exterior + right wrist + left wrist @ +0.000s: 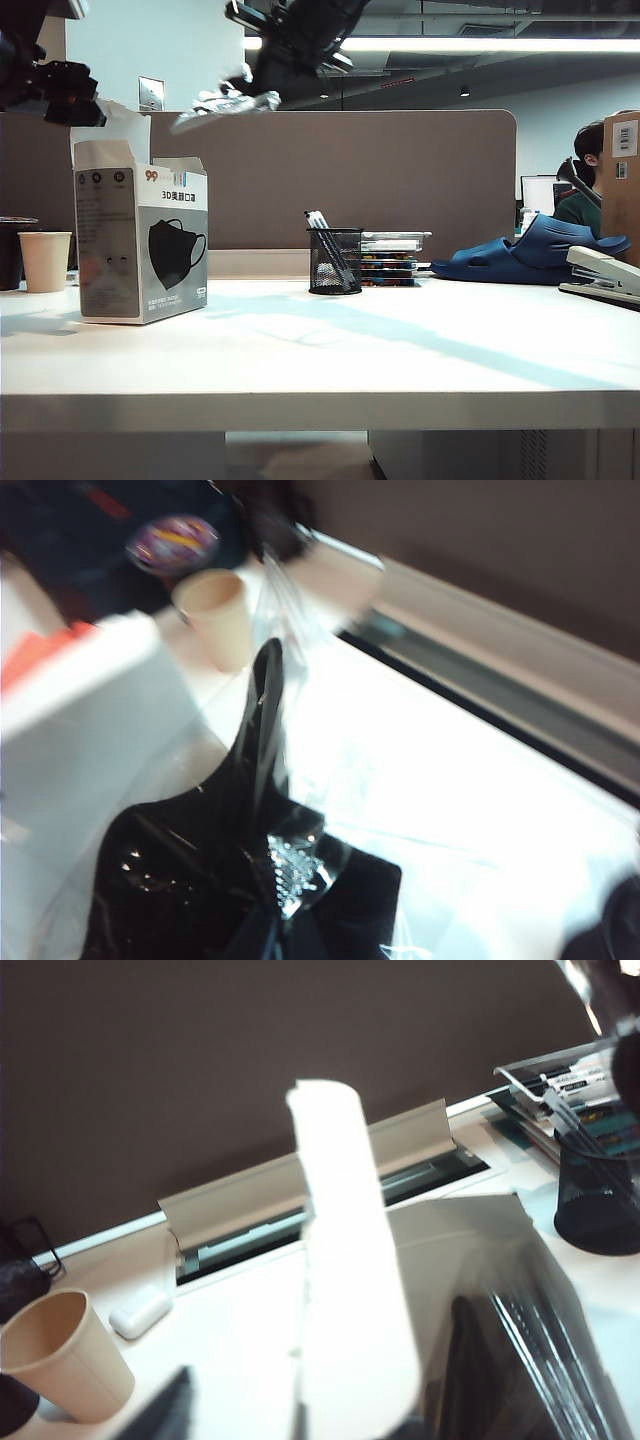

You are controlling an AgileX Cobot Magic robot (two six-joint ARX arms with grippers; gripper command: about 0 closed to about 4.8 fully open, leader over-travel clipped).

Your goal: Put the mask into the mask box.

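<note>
1. Clearly the mask (pixel 255 810), black in its clear crinkly wrapper, is up in the air: the right wrist view shows it pinched in the right gripper (pixel 285 880), whose jaws are closed on the wrapper. In the exterior view the wrapper (pixel 225 105) hangs from the right arm, above and just to the right of the mask box.
2. The mask box (pixel 140 235) stands upright on the white desk (pixel 400 350) with one tall flap (pixel 110 125) raised at its top.
3. The left gripper (pixel 60 90) sits by that flap, at the top left of the exterior view. Its fingers do not show clearly in its own wrist view, which has the white flap (pixel 345 1260) up its middle, so I cannot tell whether it grips anything.
4. To do this step well, I judge the left arm should hold the flap back so the mouth stays wide.
5. The right arm should bring the mask over the opening, narrow edge down, and lower it before letting go.
6. Watch the paper cup (pixel 45 260) just beside the box, and mind the limp wrapper catching on the rim.
</note>
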